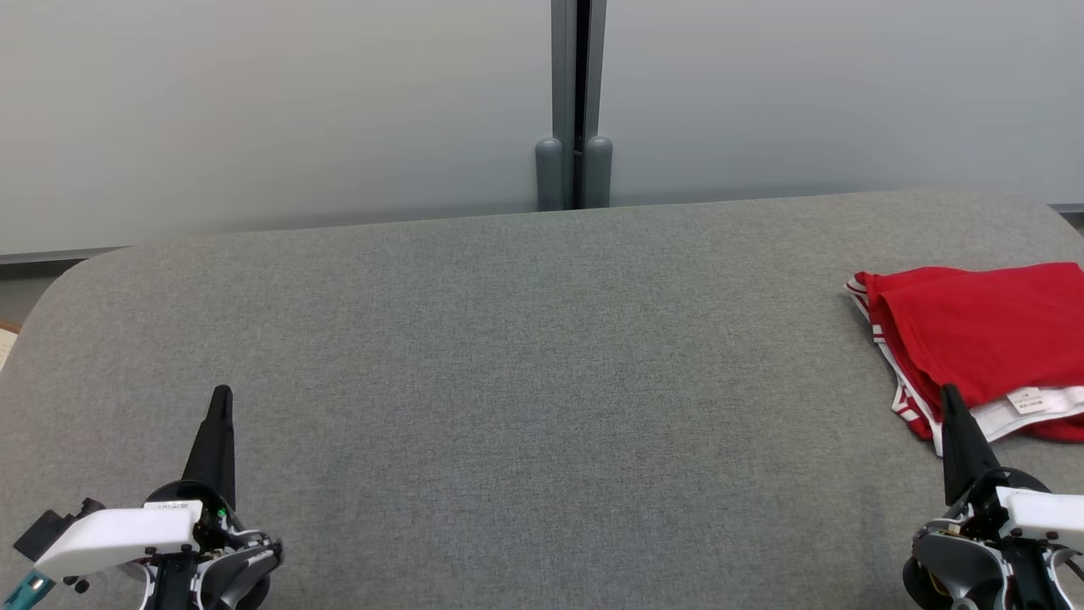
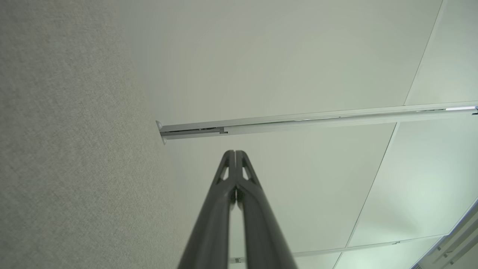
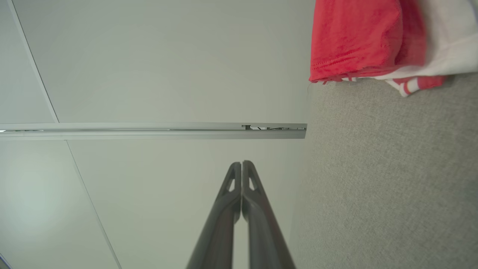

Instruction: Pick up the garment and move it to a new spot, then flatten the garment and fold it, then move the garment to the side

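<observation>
You face a grey fabric-covered surface (image 1: 525, 339) with rounded corners, backed by pale panels (image 1: 254, 110), perhaps frosted glass. A grey vertical post (image 1: 578, 85) splits them, two rounded caps (image 1: 549, 174) at its foot.

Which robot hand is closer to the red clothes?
Right. The right gripper sits just before the near edge of the red garment. The left gripper is far off across the grey surface.
</observation>
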Controlling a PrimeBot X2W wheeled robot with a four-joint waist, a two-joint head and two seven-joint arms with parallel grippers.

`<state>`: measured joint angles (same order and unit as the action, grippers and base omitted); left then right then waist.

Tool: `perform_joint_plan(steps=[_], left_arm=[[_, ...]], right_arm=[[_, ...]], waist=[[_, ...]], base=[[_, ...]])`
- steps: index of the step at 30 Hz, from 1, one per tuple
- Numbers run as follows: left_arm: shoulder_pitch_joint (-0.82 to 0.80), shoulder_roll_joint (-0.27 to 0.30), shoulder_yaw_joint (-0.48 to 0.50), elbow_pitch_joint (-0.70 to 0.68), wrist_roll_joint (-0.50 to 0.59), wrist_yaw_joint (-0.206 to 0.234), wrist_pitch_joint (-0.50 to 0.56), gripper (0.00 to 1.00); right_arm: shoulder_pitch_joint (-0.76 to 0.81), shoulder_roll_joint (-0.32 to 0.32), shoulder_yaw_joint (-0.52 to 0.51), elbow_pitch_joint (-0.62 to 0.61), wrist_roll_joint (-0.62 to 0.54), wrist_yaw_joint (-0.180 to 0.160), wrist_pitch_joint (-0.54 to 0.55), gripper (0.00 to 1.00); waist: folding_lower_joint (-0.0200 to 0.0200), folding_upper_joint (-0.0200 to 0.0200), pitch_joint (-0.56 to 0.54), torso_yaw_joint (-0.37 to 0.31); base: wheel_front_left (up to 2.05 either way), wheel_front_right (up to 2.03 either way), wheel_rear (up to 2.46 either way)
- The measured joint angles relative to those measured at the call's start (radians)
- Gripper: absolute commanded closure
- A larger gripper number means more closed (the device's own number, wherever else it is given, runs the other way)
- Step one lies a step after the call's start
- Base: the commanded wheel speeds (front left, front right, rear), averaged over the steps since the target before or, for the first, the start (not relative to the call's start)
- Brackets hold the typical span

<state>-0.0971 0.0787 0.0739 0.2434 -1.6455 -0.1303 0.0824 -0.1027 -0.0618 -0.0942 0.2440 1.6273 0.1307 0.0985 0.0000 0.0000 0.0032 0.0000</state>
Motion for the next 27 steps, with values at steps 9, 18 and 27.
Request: perform_joint_plan(steps=[9,18,27], left_arm=[[0.0,-0.003,0.004,0.0,0.001,0.0,0.003,1.0],[0.0,-0.005,0.007,0.0,0.002,0.0,0.006,1.0],[0.0,-0.007,0.01,0.0,0.008,0.0,0.01,1.0]], right_arm=[[0.0,0.001,-0.002,0.0,0.0,0.0,0.002,1.0],[0.0,0.002,-0.004,0.0,-0.001,0.0,0.003,1.0],[0.0,0.004,-0.007,0.0,-0.002,0.0,0.005,1.0]], waist=[[0.0,0.0,0.0,0.0],[0.0,0.0,0.0,0.0],[0.0,0.0,0.0,0.0]], base=[[0.0,0.0,0.0],[0.0,0.0,0.0],[0.0,0.0,0.0]])
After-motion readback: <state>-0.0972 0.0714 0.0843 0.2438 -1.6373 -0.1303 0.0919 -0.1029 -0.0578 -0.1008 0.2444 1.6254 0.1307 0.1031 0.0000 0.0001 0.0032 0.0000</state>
